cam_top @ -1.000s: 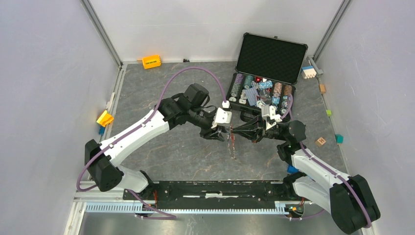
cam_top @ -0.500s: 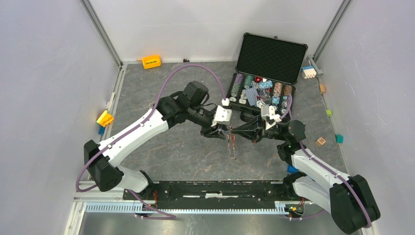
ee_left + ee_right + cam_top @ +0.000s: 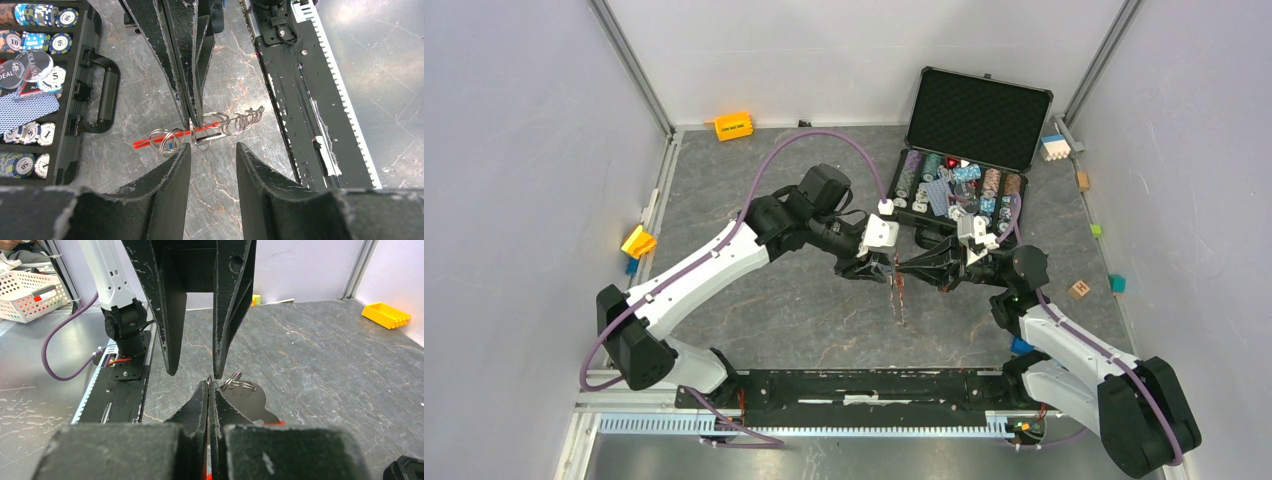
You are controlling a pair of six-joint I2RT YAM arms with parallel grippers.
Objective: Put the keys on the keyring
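Note:
My right gripper (image 3: 208, 384) is shut on the keyring (image 3: 235, 121), a chain of silver rings with a red fob (image 3: 147, 141). In the top view the fob (image 3: 898, 298) hangs below the right gripper (image 3: 901, 268) over the table. A flat silver key (image 3: 247, 399) with a split ring lies against the right fingers. A small blue tag (image 3: 171, 144) shows among the rings. My left gripper (image 3: 213, 149) is open and empty, its fingertips (image 3: 186, 150) just short of the rings, facing the right gripper (image 3: 193, 117). In the top view the left gripper (image 3: 879, 266) sits just left of the keyring.
An open black case (image 3: 924, 215) of poker chips stands behind the grippers at the back right. An orange block (image 3: 733, 126) lies at the back wall, a yellow block (image 3: 638, 241) at the left edge, small blocks along the right edge. The black base rail (image 3: 864, 385) runs in front.
My left gripper has risen slightly. The right arm and the hanging fob have stayed put.

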